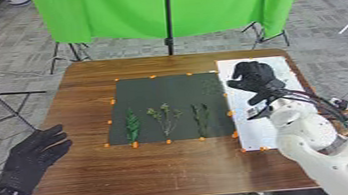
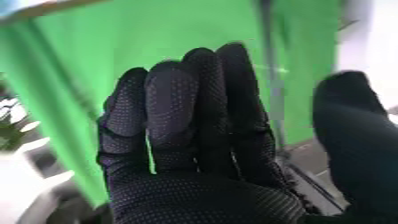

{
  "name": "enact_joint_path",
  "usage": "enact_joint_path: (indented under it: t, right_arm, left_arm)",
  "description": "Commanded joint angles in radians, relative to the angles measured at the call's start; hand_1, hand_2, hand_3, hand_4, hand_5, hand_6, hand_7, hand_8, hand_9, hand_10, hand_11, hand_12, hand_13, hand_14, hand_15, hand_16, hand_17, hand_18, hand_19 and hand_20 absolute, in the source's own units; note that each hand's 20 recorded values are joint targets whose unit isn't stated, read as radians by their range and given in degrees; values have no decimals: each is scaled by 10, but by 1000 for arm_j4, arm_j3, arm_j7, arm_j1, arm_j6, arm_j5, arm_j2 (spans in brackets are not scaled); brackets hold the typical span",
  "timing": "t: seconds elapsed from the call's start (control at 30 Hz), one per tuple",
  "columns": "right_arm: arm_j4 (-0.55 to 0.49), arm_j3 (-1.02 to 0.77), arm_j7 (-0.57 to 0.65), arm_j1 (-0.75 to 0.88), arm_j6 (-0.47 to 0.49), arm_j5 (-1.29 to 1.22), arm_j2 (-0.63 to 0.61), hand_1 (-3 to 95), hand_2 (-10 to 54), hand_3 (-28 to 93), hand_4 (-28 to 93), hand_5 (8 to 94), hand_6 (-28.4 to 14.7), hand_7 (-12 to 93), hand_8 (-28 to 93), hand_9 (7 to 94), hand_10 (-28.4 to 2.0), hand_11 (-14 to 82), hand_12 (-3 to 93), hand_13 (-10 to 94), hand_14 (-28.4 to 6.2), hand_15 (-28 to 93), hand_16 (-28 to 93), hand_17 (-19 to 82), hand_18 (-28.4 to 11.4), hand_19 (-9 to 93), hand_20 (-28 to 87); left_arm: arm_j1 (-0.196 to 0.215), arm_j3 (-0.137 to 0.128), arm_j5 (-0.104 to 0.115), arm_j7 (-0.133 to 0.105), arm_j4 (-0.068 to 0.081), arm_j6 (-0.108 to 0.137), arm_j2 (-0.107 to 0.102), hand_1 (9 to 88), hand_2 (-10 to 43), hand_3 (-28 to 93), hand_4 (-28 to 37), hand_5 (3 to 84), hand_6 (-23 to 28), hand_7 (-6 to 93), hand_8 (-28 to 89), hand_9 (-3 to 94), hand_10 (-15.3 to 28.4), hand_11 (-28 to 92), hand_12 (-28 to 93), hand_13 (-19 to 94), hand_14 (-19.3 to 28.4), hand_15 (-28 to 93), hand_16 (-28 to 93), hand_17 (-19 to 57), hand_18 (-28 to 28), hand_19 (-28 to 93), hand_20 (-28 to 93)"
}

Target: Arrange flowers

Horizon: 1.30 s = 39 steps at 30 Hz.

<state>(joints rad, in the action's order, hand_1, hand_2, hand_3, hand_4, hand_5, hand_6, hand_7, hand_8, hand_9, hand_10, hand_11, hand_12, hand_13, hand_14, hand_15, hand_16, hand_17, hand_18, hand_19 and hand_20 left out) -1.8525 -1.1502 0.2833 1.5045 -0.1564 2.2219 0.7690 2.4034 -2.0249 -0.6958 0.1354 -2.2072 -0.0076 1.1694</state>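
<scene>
In the head view, my right hand (image 1: 256, 79) is above the far part of the white board (image 1: 251, 124). Curled fingers and a thumb held apart fill out my right hand (image 2: 200, 125) in the right wrist view, with nothing held. Three green stems lie side by side on the dark mat (image 1: 161, 84): a leafy one (image 1: 132, 125) at left, a branching one (image 1: 166, 118) in the middle and a slender one (image 1: 201, 120) at right. My left hand (image 1: 37, 152) is relaxed and empty at the table's left edge, well away from the stems.
Orange markers (image 1: 153, 77) line the mat and board on the brown table (image 1: 176, 170). Beyond the far edge hangs a green cloth (image 1: 155, 16) on a black stand (image 1: 170, 44). A tripod (image 1: 1, 94) stands left of the table.
</scene>
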Motion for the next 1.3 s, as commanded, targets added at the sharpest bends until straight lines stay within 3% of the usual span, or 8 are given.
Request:
enact_joint_path:
  t: [0.03,0.23,0.27,0.33,0.77,0.87,1.03,1.3]
  right_arm:
    - [43,-67,58,104,88,131,-117,242,-34,899,-252,456,-77,298,-206,478,-118,406,208,498,-98,678,221,263,-191,796,395]
    - [70,-76,52,131,169,143,-106,266,-71,910,-270,452,-71,225,-180,471,-107,307,186,489,-84,653,207,256,-182,787,392]
    - [72,-79,44,136,170,142,-105,274,-79,910,-274,448,-69,218,-179,465,-107,290,185,486,-83,651,206,254,-180,785,392]
    - [75,-73,42,129,177,142,-98,281,-87,910,-279,441,-68,207,-176,455,-104,270,185,484,-80,648,203,250,-179,781,393]
    - [96,-22,18,100,137,139,-85,289,-95,911,-282,443,-65,216,-173,463,-101,289,197,516,-71,655,200,250,-176,782,399]
    - [127,25,20,74,85,134,-82,326,-93,899,-281,501,-39,253,-194,535,-96,320,203,582,-57,632,226,270,-170,788,400]
    - [165,61,-24,51,22,107,-79,481,-84,795,-282,675,11,415,-141,822,-43,196,432,752,-27,574,322,336,-168,812,406]
    - [123,58,-94,29,-148,81,-59,514,-95,805,-283,763,6,397,-123,897,-35,218,442,818,-23,583,303,379,-174,840,414]
  left_arm:
    - [13,-4,-2,3,2,5,4,267,61,727,-283,414,68,246,-117,347,156,342,143,276,184,510,-75,-63,238,627,-33]
    - [7,-3,-2,8,3,0,4,267,62,726,-283,414,69,246,-117,347,156,341,143,275,185,510,-75,-63,239,627,-34]
    - [21,1,12,-9,2,15,-19,268,63,725,-283,414,69,245,-117,347,156,341,143,275,185,510,-75,-63,239,627,-34]
    - [24,3,16,-14,2,22,-26,267,63,726,-283,414,69,245,-117,347,156,341,143,275,185,510,-75,-63,239,627,-34]
    - [11,-2,1,5,2,9,-2,266,63,727,-283,414,69,246,-118,347,157,342,143,275,184,511,-75,-63,238,627,-34]
    - [10,-2,-1,7,1,12,-1,266,63,726,-283,415,69,246,-118,347,157,342,143,275,184,509,-75,-63,239,627,-34]
    - [10,-2,-1,9,-1,13,2,267,65,725,-283,414,69,246,-117,347,157,341,143,276,185,510,-74,-63,239,627,-34]
    - [16,-2,0,1,-2,22,-1,266,65,725,-283,416,70,245,-117,348,156,341,142,276,185,511,-75,-63,238,627,-34]
